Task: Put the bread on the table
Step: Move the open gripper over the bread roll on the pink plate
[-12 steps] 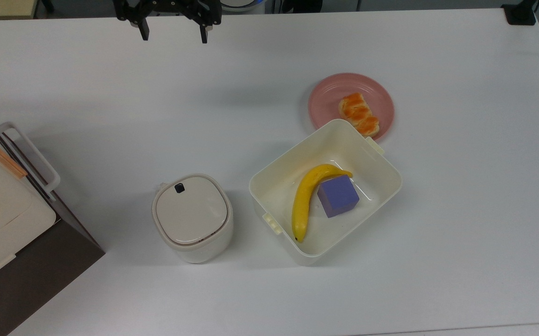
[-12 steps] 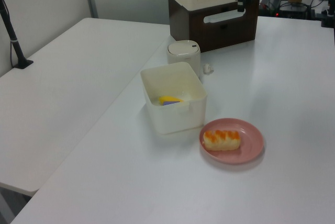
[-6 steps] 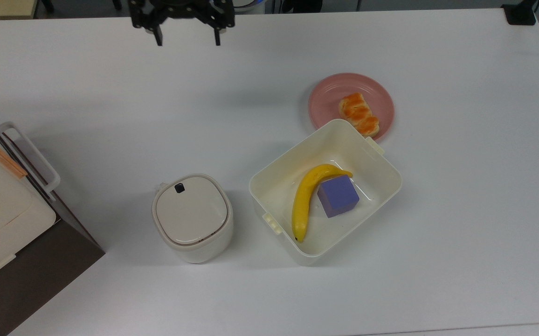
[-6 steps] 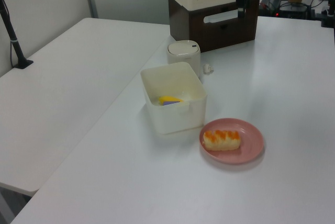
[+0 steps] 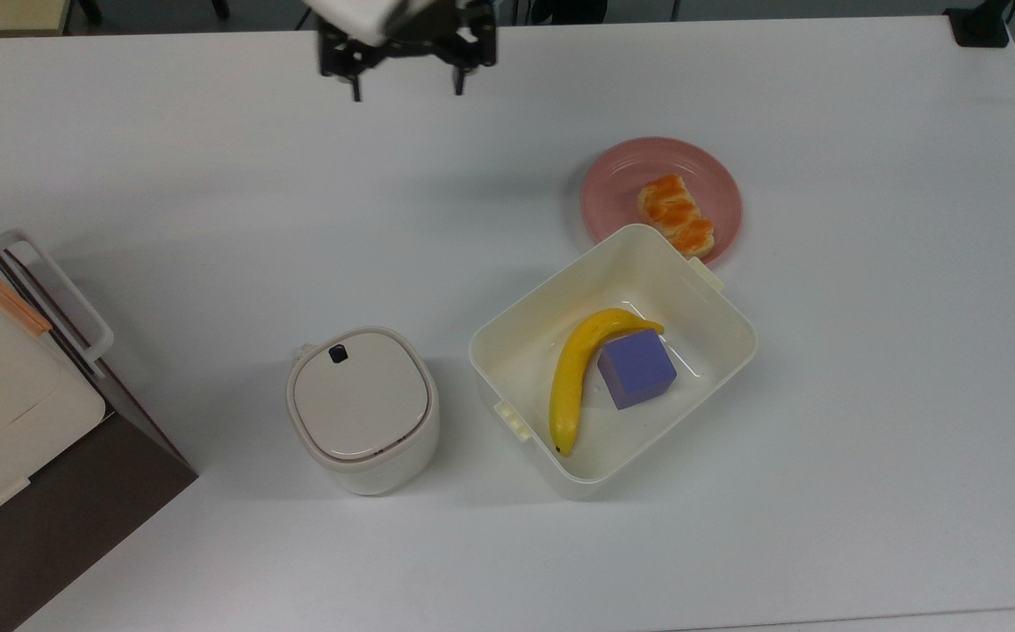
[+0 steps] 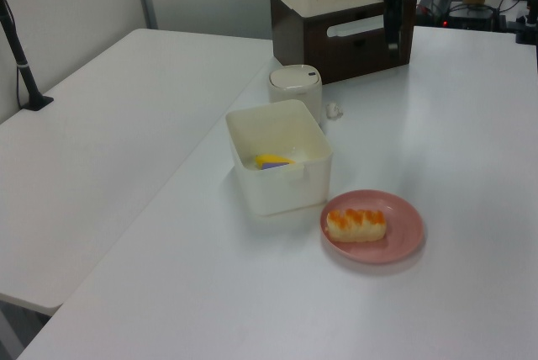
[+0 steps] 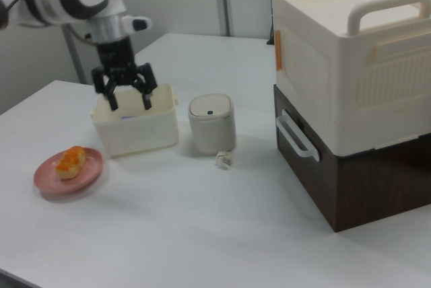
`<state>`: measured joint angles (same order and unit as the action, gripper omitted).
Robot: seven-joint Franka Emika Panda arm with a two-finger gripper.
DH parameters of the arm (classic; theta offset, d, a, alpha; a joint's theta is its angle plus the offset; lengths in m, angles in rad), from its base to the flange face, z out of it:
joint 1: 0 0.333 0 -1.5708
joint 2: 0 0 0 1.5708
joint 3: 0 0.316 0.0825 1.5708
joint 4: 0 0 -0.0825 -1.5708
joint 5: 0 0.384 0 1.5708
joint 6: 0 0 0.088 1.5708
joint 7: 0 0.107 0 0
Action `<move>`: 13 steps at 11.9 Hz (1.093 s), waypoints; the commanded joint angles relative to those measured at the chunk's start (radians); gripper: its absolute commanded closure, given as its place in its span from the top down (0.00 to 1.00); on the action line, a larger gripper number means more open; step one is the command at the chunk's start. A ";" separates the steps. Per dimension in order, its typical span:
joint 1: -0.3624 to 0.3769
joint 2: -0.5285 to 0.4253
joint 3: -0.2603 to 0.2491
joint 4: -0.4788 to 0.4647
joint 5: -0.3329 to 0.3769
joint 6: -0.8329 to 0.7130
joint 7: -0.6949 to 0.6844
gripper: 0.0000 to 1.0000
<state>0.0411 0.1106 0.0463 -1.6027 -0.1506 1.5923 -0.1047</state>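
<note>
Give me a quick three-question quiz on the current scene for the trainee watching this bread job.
1. True or false: the bread already lies on the bare table.
2. Which two things lie inside the cream tub?
   A. banana and purple block
   B. bread and banana
   C. purple block and lidded canister
3. Fill in: the gripper hangs over the table with its jaws ____ and nothing between them.

Key
1. False: it lies on the pink plate.
2. A: the banana and the purple block.
3. Open.
</note>
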 commanded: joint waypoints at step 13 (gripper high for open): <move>0.293 -0.056 -0.002 -0.342 -0.152 0.319 0.420 1.00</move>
<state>0.2678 0.0455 0.0528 -1.9040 -0.2873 1.8101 0.1055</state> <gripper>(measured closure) 0.000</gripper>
